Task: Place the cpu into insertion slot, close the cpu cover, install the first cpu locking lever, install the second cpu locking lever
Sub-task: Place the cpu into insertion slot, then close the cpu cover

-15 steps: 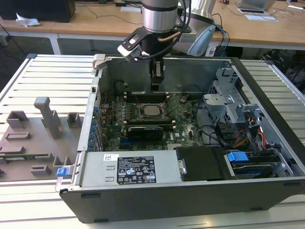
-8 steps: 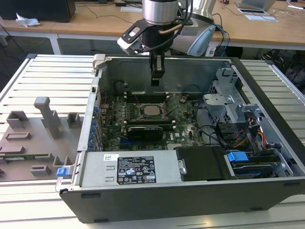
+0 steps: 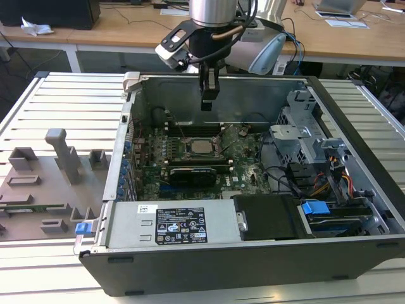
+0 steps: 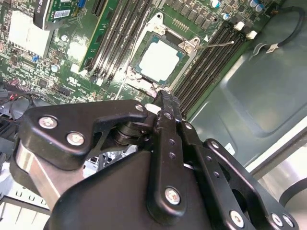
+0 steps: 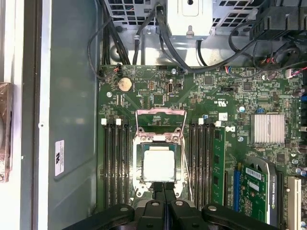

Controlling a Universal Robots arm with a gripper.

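Exterior view: the end effector [image 3: 209, 104], fingers pressed together, hangs over the open computer case [image 3: 253, 95], at 12 o'clock from the cpu [image 3: 201, 147]. In the first wrist view the cpu lies in the insertion slot [image 5: 138, 167], the cpu cover [image 5: 160, 112] swung open.

Exterior view: I see bright, diffuse light with no hard shadows. The slatted surface [image 3: 69, 101] reads pale, while the inside of the case [image 3: 253, 98] sits in soft shade. In both wrist views the cpu [image 4: 160, 61] [image 5: 159, 165] glares almost white. In the first wrist view the heatsink [image 5: 268, 128] is washed out likewise.
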